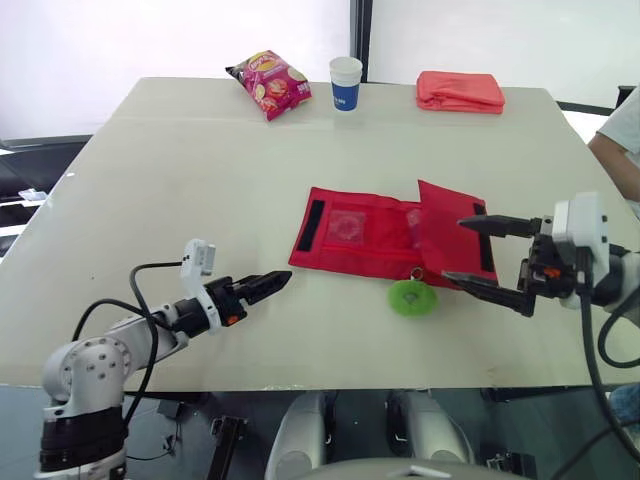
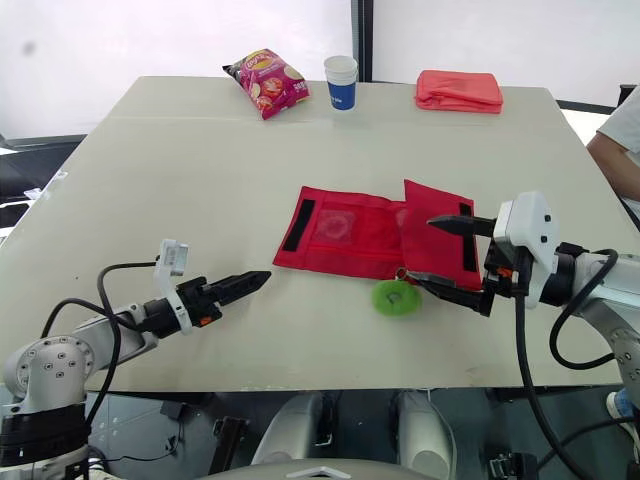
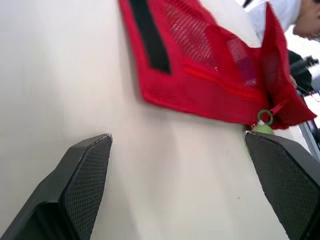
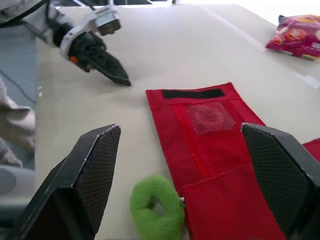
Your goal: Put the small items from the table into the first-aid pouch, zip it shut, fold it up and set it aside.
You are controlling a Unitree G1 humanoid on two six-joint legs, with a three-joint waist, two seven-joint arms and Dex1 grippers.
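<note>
We are seeing red pouch (image 1: 380,235) lying open on table (image 1: 180,180), its right end standing up. Green ring (image 1: 411,298) is touching pouch's near edge, looking tied to zip.

Over pouch's right end, right gripper (image 1: 452,249) is gaping wide, empty. Near-left of pouch, left gripper (image 1: 280,278) is hovering, parted, empty.

We are judging folding in hand. Next move is calling for right gripper folding right end over and left gripper pinning pouch.

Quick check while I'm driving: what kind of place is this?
Probably an office or lab room rather than a home: a large plain table, a snack bag and paper cup at its far edge, and a person's arm at its right side.
</note>
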